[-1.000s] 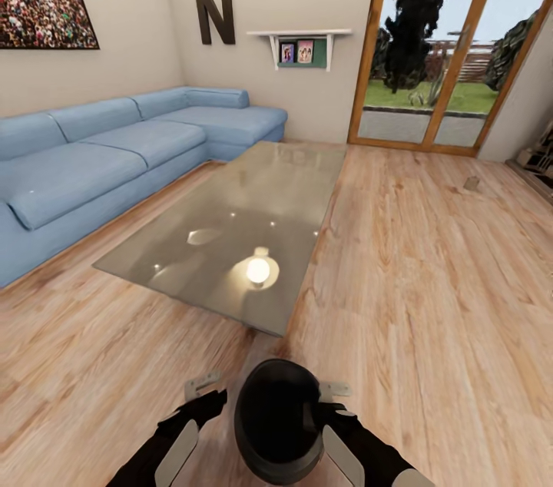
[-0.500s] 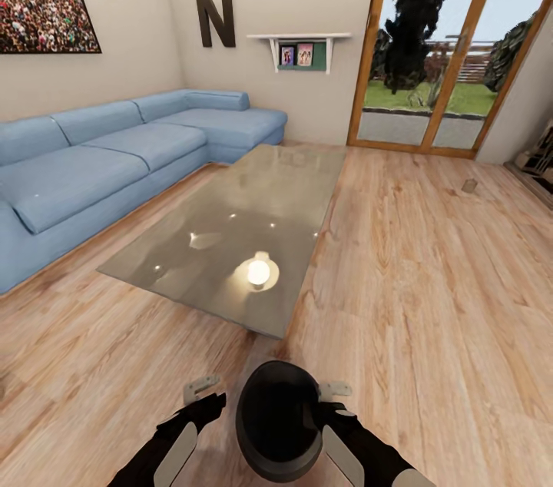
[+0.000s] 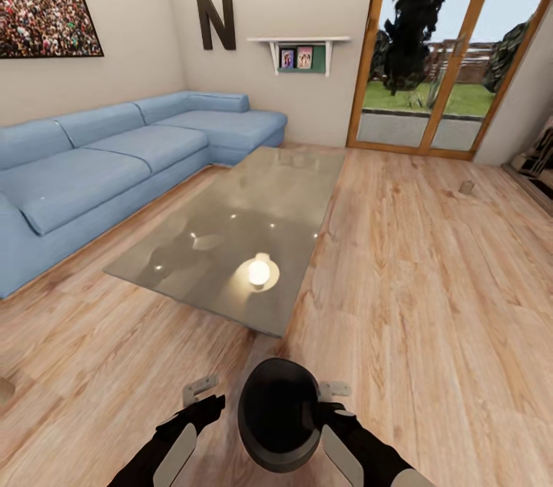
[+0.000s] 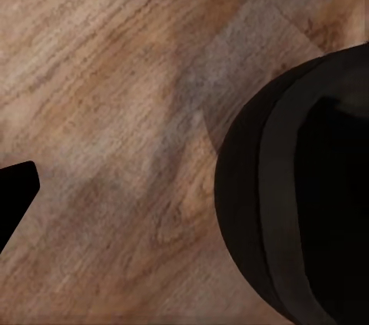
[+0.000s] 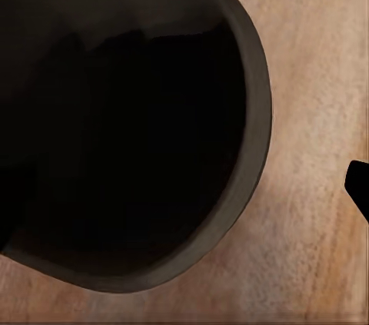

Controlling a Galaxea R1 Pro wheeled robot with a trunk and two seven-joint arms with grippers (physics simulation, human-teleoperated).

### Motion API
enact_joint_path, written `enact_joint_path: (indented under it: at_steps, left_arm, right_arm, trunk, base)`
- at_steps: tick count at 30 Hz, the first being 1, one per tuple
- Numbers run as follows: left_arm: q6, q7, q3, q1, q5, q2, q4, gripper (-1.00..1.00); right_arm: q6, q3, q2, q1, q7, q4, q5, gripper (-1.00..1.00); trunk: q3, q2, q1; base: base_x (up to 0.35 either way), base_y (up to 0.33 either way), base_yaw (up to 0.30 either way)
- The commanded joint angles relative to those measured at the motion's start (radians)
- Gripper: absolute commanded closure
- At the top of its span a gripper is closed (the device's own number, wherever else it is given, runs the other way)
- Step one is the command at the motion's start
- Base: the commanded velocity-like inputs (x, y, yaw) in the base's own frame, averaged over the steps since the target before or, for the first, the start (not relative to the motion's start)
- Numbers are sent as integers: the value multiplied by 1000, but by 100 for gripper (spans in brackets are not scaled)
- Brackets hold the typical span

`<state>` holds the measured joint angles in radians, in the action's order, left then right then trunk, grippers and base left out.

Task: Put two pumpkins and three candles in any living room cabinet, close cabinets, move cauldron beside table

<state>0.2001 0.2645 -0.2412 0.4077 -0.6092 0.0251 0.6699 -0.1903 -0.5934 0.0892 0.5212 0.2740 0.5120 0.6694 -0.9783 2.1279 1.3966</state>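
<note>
The black cauldron [image 3: 278,414] sits low between my two arms, just short of the glass table's [image 3: 230,241] near edge. My left gripper [image 3: 201,389] is open beside its left flank, with a gap to the wall [image 4: 292,210] and one dark fingertip [image 4: 15,194] far off it. My right gripper [image 3: 334,390] is open at the right rim, the wide mouth [image 5: 131,125] close under it. One beige candle [image 3: 466,186] stands on the floor far right. The pumpkins are out of view. I cannot tell whether the dark furniture [image 3: 538,164] at the right edge is the cabinet.
A blue corner sofa [image 3: 115,157] runs along the left wall behind the table. Glass patio doors [image 3: 445,49] fill the back right. Wood floor stretches open right of the table. A tan rounded thing [image 3: 4,391] is cut by the left edge.
The camera has shifted a little, so the whole room has slid in the view. The cauldron stays between my arms in the same place. A tan thing has come into view at the left edge.
</note>
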Motion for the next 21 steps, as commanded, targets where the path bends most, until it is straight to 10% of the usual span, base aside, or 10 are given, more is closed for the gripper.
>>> enact_joint_path:
  at_steps: [1, 21]
  left_arm:
    - [2, 9, -4, 0, -9, -1, 2, -100]
    - [2, 7, -3, 0, -9, -1, -10, -100]
  right_arm:
    - [-3, -7, -2, 1, 9, 2, 7, -100]
    - [11, 1, -7, 1, 11, 2, 11, -100]
  trunk:
    - [2, -7, -4]
    - [65, -147, -81]
  base:
    - [0, 0, 0]
    - [0, 0, 0]
